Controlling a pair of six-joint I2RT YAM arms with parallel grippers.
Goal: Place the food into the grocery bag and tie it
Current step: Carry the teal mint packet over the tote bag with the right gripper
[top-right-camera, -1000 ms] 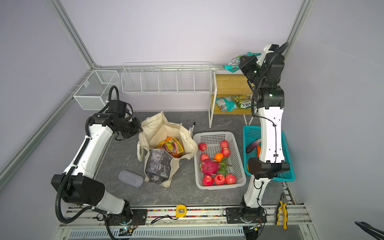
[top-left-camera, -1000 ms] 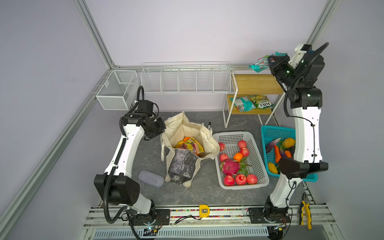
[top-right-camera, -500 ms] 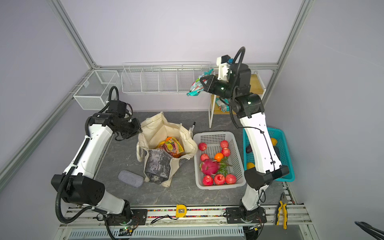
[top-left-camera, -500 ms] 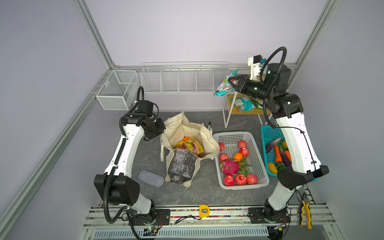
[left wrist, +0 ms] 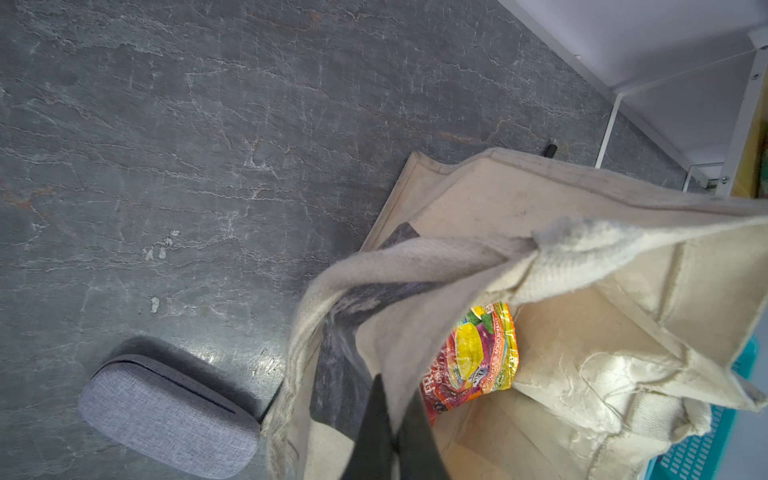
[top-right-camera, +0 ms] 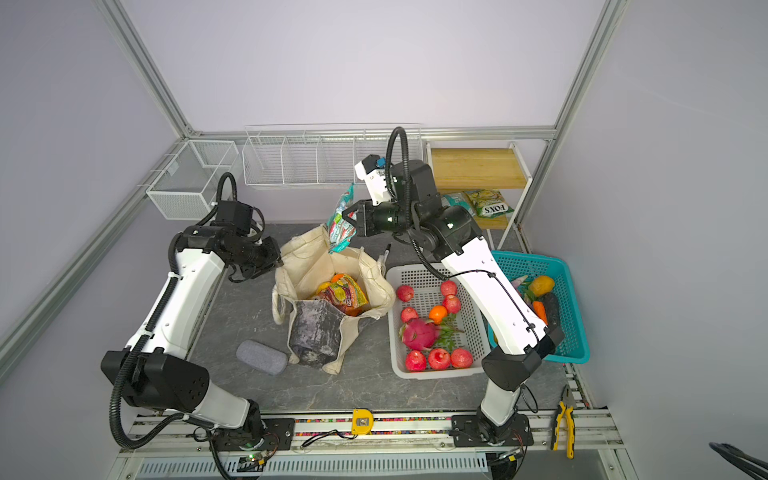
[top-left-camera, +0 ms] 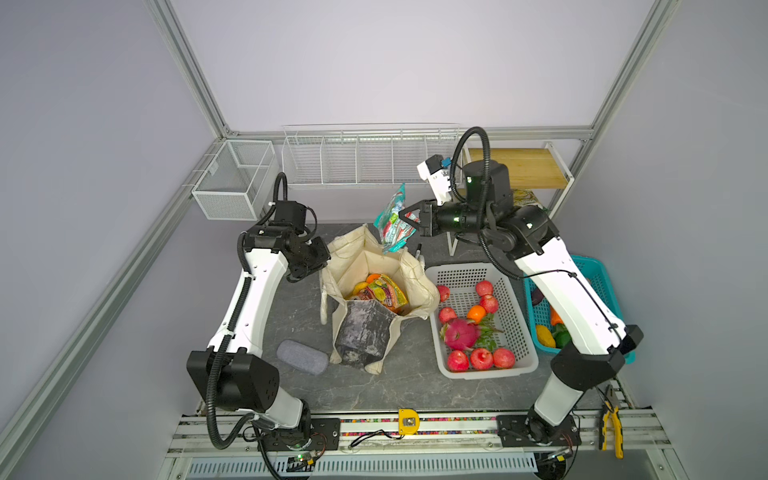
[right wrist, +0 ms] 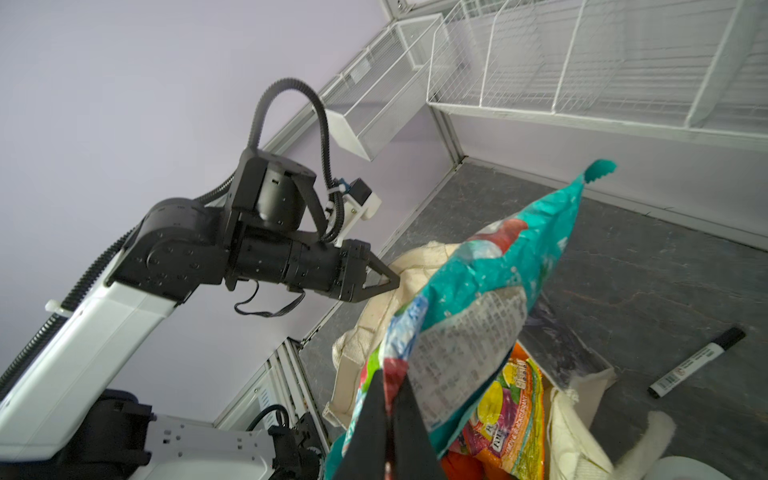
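Grocery bag [top-left-camera: 417, 276]: cream canvas tote with a dark marbled side panel. It stands on the counter [top-left-camera: 291, 307] left of centre, mouth open upward.
Left jaws: pressed together on the bag's far-left rim with canvas pinched between them. Judged to be holding the mouth open for loading.
Right jaws: pinching one edge of the teal snack packet [top-left-camera: 392, 220], with no gap showing in the wrist view.
Teal snack packet: crinkly, teal with red and white print. It hangs in the air above the bag's far rim, not yet inside, and is judged held high for a straight drop.
Bag contents: pink-orange snack packet [top-left-camera: 380, 291] lying on top, with an orange [top-left-camera: 372, 277] on its far side.
White basket [top-left-camera: 486, 372]: just right of the bag, holding red apples [top-left-camera: 482, 357] and a dragon fruit [top-left-camera: 459, 334], none yet loaded.
Teal basket [top-left-camera: 598, 274]: far right, partly behind the right arm, holding vegetables and yellow fruit.
Shelf [top-right-camera: 478, 166]: far right, with a green packet [top-right-camera: 486, 203] on its lower level.
Non-food: black marker [top-left-camera: 417, 251] just beyond the bag's right wall, and a grey case [top-left-camera: 302, 356] near-left of the bag.
Progress: judged early, with the tying not yet begun.
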